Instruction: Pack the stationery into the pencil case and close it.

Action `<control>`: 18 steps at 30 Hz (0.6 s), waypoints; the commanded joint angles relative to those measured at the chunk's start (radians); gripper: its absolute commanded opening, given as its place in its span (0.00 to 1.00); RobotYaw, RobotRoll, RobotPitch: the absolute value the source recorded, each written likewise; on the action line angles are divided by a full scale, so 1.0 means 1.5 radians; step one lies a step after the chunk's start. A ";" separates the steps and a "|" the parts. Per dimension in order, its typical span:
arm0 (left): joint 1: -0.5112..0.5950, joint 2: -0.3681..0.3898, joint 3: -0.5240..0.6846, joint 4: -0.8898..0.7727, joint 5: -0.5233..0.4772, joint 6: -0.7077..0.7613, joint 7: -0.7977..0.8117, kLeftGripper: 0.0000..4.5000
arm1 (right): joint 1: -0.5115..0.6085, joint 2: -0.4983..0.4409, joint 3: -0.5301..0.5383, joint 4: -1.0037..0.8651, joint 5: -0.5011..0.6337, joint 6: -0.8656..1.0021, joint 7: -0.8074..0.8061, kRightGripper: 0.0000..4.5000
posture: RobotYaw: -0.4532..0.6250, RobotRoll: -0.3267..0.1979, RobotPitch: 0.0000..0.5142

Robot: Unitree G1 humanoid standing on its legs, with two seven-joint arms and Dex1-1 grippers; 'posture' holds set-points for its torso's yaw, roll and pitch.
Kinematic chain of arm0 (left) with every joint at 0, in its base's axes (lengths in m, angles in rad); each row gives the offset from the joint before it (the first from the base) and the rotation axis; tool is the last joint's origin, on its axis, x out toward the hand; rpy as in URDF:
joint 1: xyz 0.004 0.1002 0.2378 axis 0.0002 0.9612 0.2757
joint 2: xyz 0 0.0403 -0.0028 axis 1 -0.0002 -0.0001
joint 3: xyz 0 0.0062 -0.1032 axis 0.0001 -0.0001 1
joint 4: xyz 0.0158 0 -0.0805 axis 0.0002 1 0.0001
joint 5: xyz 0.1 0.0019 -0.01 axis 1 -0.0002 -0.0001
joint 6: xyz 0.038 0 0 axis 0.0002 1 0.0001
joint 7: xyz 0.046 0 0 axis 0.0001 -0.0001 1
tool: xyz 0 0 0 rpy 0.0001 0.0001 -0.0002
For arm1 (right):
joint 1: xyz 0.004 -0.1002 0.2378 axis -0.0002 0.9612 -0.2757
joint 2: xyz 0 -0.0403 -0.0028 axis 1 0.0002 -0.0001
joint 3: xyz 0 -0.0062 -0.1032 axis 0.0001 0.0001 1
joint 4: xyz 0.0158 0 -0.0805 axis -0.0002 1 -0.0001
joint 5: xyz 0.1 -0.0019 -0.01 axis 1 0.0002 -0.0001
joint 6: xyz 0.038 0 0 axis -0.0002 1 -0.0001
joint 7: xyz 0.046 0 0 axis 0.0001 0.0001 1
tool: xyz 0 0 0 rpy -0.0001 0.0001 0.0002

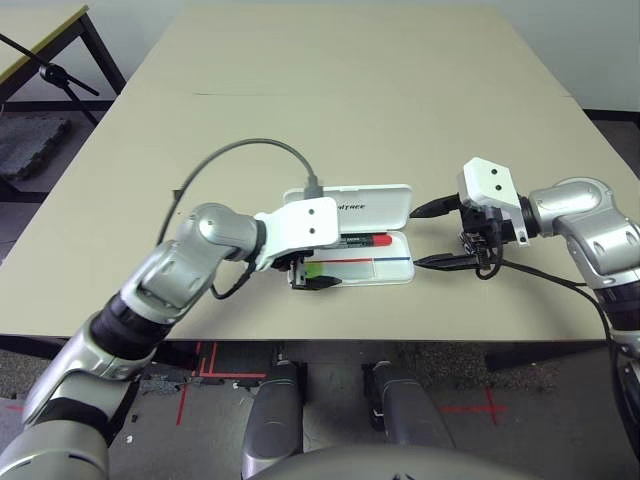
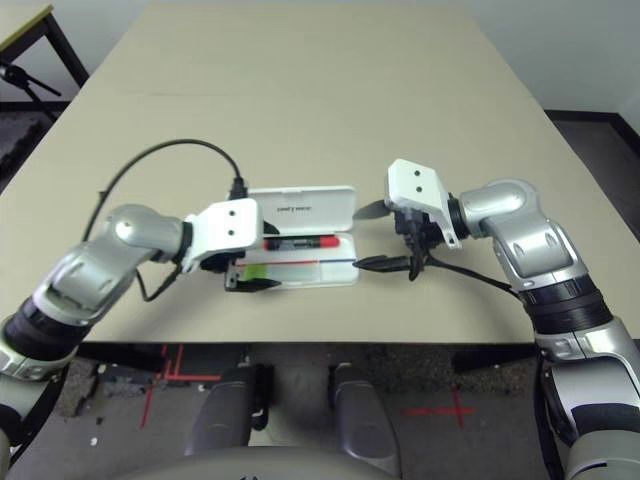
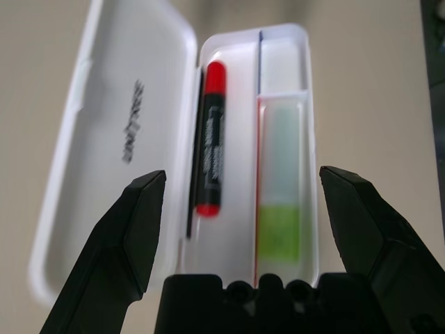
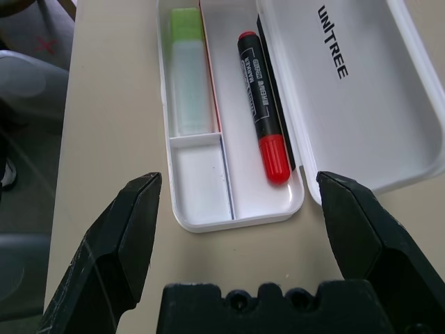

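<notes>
The white pencil case lies open near the table's front edge, its "UNITREE" lid flat behind the base. A red-and-black marker lies in the long rear compartment. A lime-green-and-white stick rests in the front compartment, and the small compartment at the case's right end holds nothing. My left gripper hovers open over the case's left end, with nothing between its fingers. My right gripper stands open just right of the case, pointing at it and apart from it.
The beige table stretches far behind the case. A grey cable loops up from my left wrist. Beyond the table's left side stand another table and a black stand.
</notes>
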 commanded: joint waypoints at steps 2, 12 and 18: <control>0.020 0.029 0.025 -0.023 -0.016 -0.014 -0.015 0.99 | 0.014 -0.019 0.007 0.000 -0.006 -0.002 0.012 1.00 | 0.49 0.62 0.25; 0.036 0.022 0.022 -0.033 -0.015 -0.023 0.005 0.99 | 0.054 -0.111 -0.042 -0.138 0.010 0.223 -0.065 1.00 | 0.51 0.62 0.25; 0.039 0.017 0.002 -0.009 0.004 -0.051 0.008 0.99 | 0.042 -0.084 -0.092 -0.202 0.032 0.443 -0.205 1.00 | 0.49 0.62 0.26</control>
